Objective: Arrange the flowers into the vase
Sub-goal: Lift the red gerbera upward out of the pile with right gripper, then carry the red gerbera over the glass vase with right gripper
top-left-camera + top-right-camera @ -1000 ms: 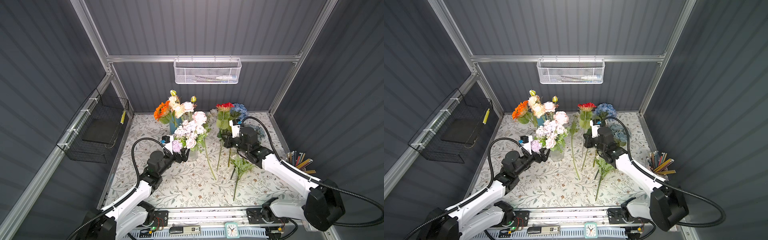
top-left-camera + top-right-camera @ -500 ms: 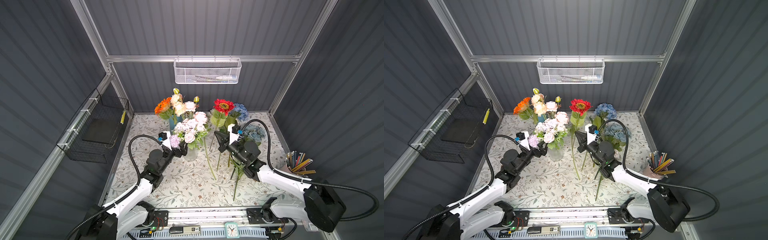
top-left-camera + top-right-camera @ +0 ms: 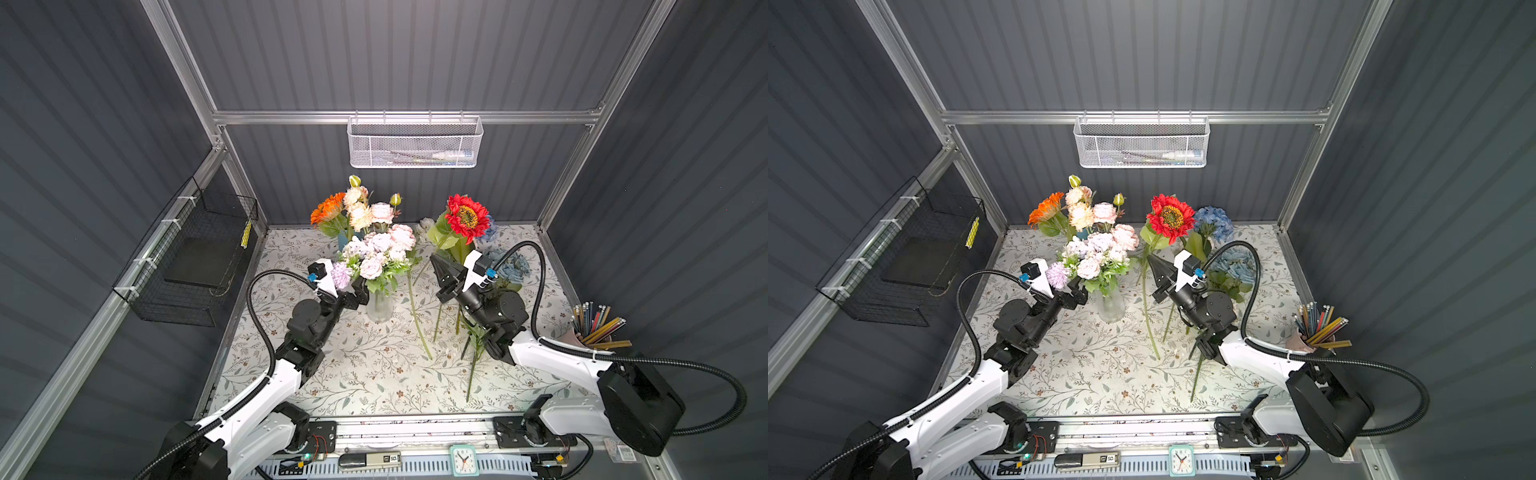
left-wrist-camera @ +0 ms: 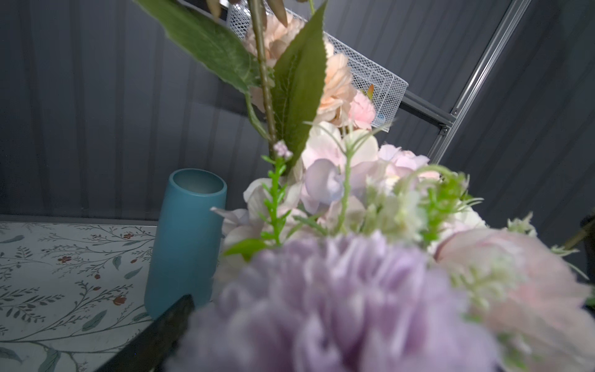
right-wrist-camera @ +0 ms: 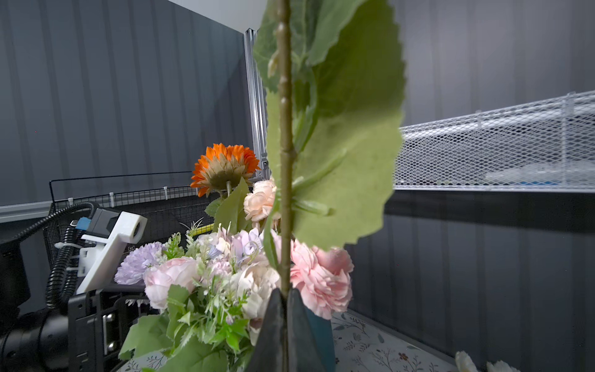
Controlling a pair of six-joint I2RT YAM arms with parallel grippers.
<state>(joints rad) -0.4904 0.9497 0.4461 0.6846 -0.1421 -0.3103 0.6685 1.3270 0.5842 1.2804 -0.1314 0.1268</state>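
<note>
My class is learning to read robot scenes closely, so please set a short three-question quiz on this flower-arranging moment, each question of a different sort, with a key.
1. True or false: the right arm's jaws are shut on the stem of the red flower.
2. The pastel bunch stands in: A) a clear glass vase; B) the wire basket; C) the pencil cup.
3. Fill in: the leftmost flower head at the back is ___.
Key: 1 true; 2 A; 3 orange.

Pastel bunch (image 3: 384,253) upright in clear vase (image 3: 379,309); red daisy (image 3: 466,216) aloft
</note>
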